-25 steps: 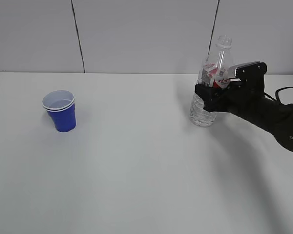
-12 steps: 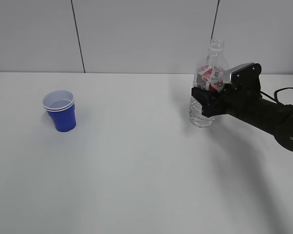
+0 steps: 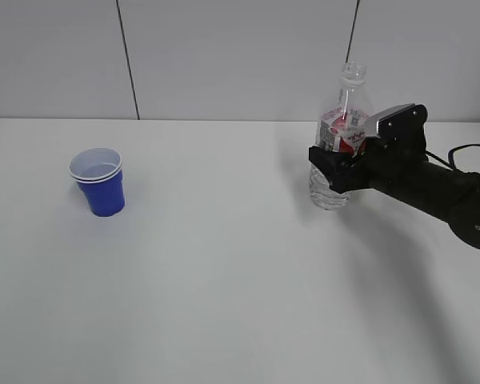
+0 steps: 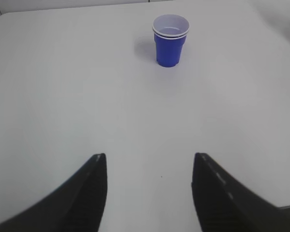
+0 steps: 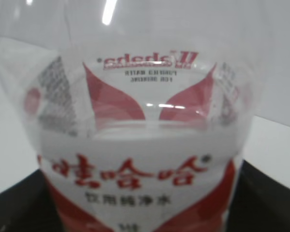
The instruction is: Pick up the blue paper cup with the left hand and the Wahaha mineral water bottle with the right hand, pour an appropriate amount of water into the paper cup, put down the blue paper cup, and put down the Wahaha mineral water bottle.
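The blue paper cup [image 3: 100, 182] stands upright on the white table [image 3: 224, 288] at the left; it is white inside with a double rim. It also shows in the left wrist view [image 4: 170, 41], far ahead of my left gripper [image 4: 149, 157], which is open and empty above the table. The left arm is out of the exterior view. My right gripper [image 3: 334, 170] is open around the Wahaha mineral water bottle [image 3: 349, 94] at its red-and-white label. The bottle stands upright and capless, with water [image 3: 329, 190] in its lower body. The label fills the right wrist view [image 5: 145, 145].
A grey panelled wall [image 3: 224, 56] runs along the far edge of the table. The right arm [image 3: 440, 188] and a black cable [image 3: 472, 148] lie low over the table at the right.
The bottle leaned to the right a second ago and now stands upright. The right gripper and the bottle have shifted slightly left. The cup has not moved.
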